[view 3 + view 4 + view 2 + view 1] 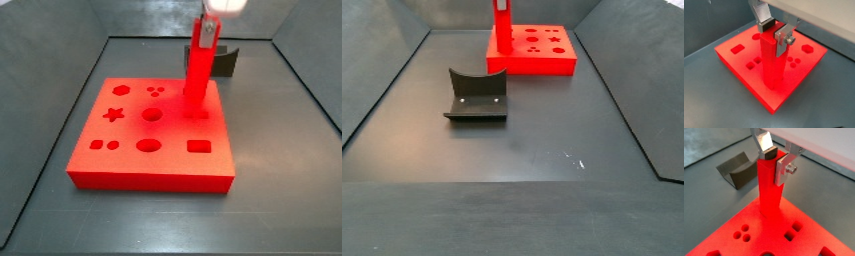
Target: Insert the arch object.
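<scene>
Glossy red plastic arch object (772,60), silver metal pincer (774,31)

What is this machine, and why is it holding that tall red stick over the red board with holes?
It is a robot arm with a gripper at its end, like a hand with just two flat silver fingers. Two small cameras sit on the arm's wrist and look down past the fingers, so both wrist views are close-ups. Two more cameras stand beside the table and show the whole scene from further off.

The gripper is shut on the top of the red bar, holding it upright. The bar's bottom end meets the red board, a flat block with shaped holes: a star, circles, squares. The robot's job is to fit the bar into it. I cannot tell how deep it has gone.

The dark grey block with a curved dip lies on the grey floor, apart from the board. Nothing touches it.
</scene>
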